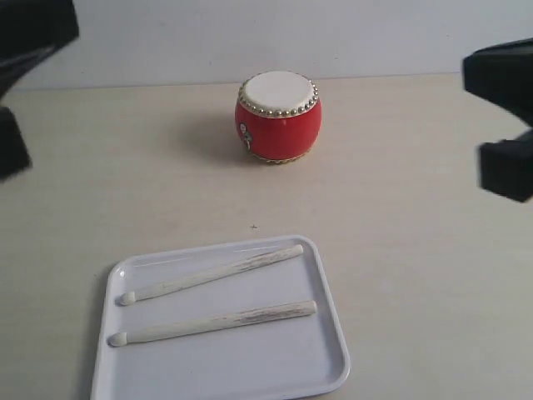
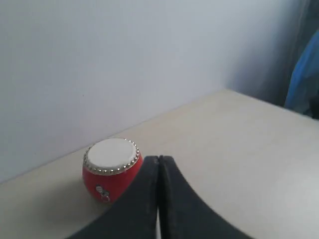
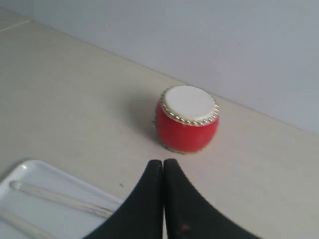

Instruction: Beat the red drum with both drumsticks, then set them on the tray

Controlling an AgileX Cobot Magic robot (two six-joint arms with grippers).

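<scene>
The red drum (image 1: 278, 117) with its cream top stands upright at the back middle of the table, also visible as the drum (image 2: 111, 168) and the drum (image 3: 188, 118) in the wrist views. Two pale drumsticks lie side by side on the white tray (image 1: 321, 371) at the front: one drumstick (image 1: 212, 274) farther back, the other drumstick (image 1: 215, 323) nearer. My left gripper (image 2: 158, 160) is shut and empty, raised at the left edge. My right gripper (image 3: 163, 163) is shut and empty, raised at the right edge.
The beige table (image 1: 416, 250) meets a pale wall (image 1: 250, 33) behind the drum. Dark arm parts show at the left arm (image 1: 17, 83) and the right arm (image 1: 504, 125). Something blue (image 2: 304, 79) hangs beyond the table in the left wrist view.
</scene>
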